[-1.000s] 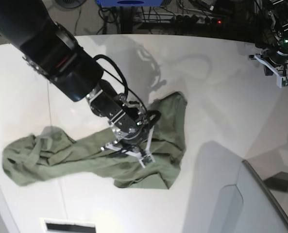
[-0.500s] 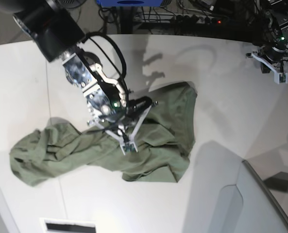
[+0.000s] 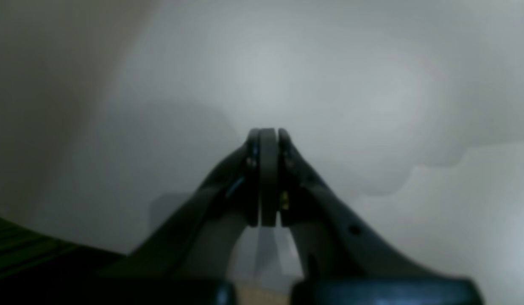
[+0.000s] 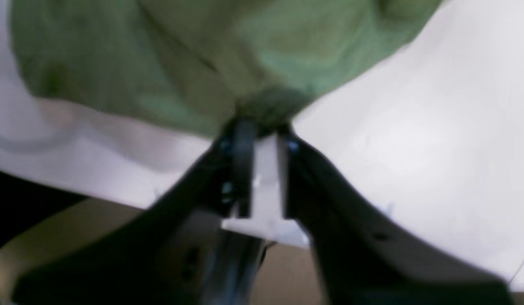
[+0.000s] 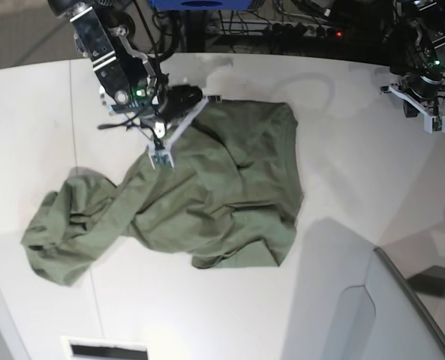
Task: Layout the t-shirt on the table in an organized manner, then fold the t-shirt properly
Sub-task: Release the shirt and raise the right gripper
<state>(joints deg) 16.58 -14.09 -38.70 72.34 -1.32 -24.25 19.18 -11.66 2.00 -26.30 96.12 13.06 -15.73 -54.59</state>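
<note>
Right gripper (image 5: 183, 101) has dragged the olive t-shirt (image 5: 207, 195) farther up the white table (image 5: 342, 187); jaws narrowly parted, fabric bunching at tips. Left gripper (image 3: 268, 140) is resting closed, far right.

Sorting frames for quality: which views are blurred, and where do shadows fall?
Left wrist: soft focus, left gripper shut over shadowed table. Right wrist: motion-blurred t-shirt at right gripper. Base: sharp, bright lower table.

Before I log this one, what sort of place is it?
Probably a robotics lab bench: a large white table holding only a green t-shirt, with tangled cables and a power strip on the floor behind.
</note>
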